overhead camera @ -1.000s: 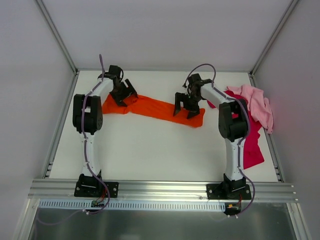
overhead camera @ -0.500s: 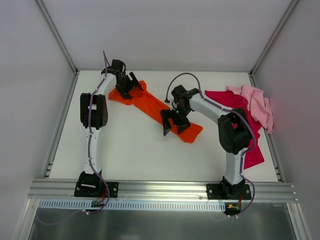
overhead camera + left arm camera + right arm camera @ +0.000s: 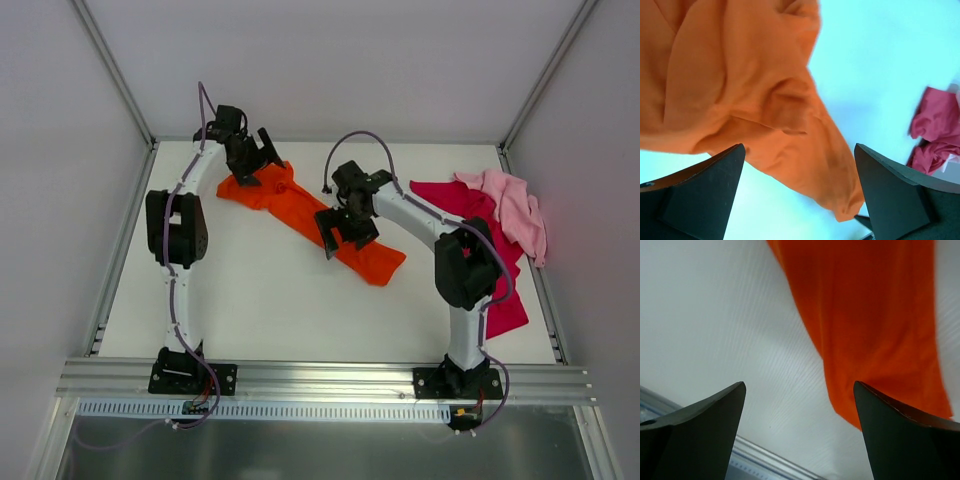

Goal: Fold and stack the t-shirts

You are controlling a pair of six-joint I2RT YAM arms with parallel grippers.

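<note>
Left hand [image 3: 258, 156] and right hand [image 3: 345, 237] both sit released, nothing held. Orange shirt [image 3: 300, 210] lies rumpled right under them, stretched hand to hand: soft, light, floppy. Probably pinch its end corners.

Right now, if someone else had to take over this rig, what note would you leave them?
Left gripper: open, holding nothing, above the far left end of the orange shirt.
Right gripper: open, holding nothing, above the near right part of that shirt.
Orange shirt: a rumpled strip lying slantwise across the middle of the table.
Magenta shirt: unfolded along the right side.
Pink shirt: bunched in the far right corner, against the magenta one.
Done: nothing is folded or stacked.
Left: flatten and fold all three shirts, then stack them.
</note>
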